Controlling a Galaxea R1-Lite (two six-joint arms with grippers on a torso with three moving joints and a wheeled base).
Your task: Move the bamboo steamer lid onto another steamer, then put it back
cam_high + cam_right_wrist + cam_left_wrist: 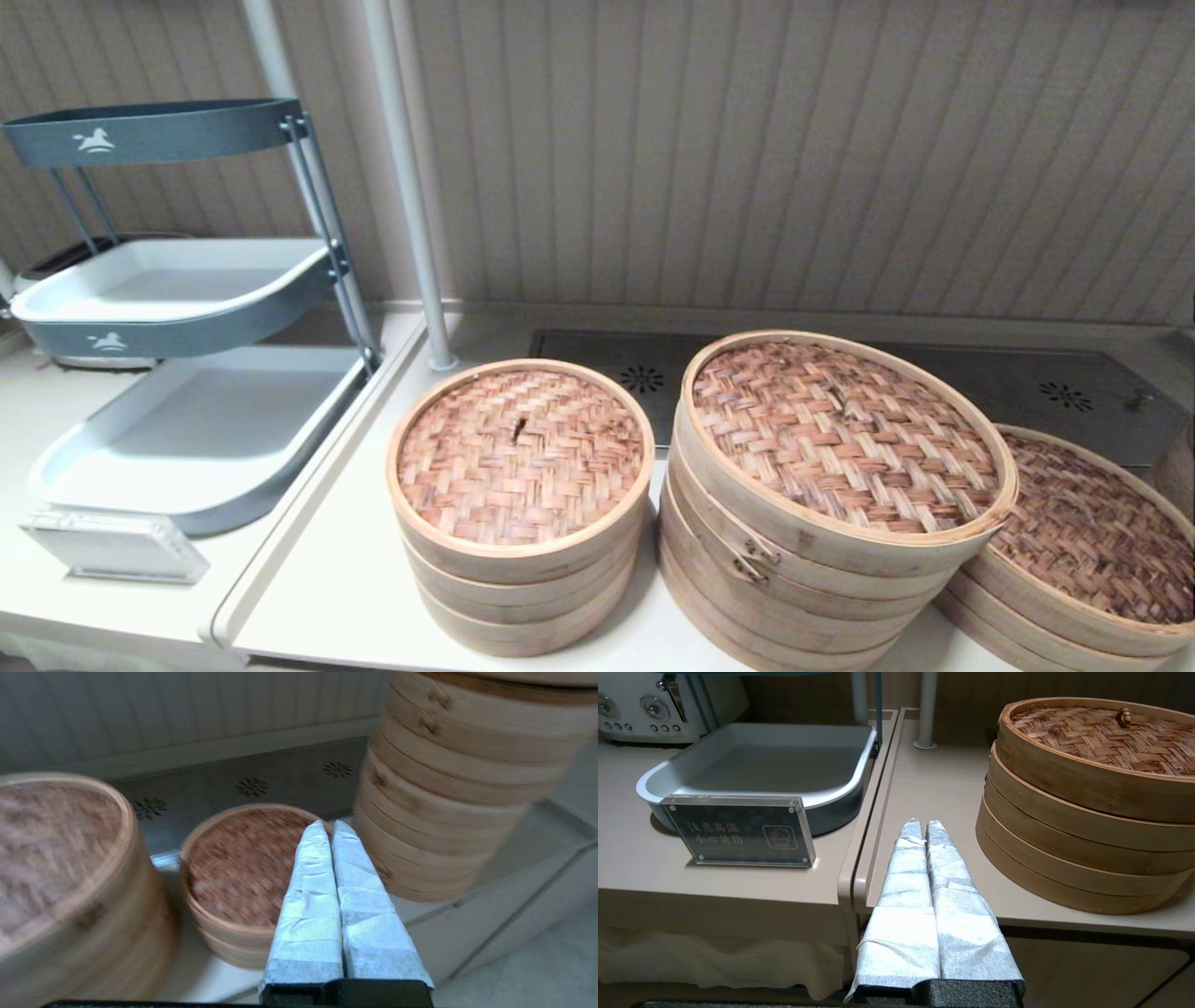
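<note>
The bamboo steamer lid, reddish-tan woven with a pale deep rim, sits slightly tilted on the taller wide stack with a metal clasp at the middle of the counter. It shows blurred in the right wrist view. To its right is another steamer, low, with a dark brown woven lid. My right gripper is shut and empty, hanging just in front of that low steamer. My left gripper is shut and empty at the counter's front edge, left of the small stack. Neither gripper appears in the head view.
A narrower small steamer stack stands left of the middle one. A tall stack of bamboo rings rises at the far right. A grey tiered tray rack, an acrylic sign, a white pole and a metal drain panel ring the area.
</note>
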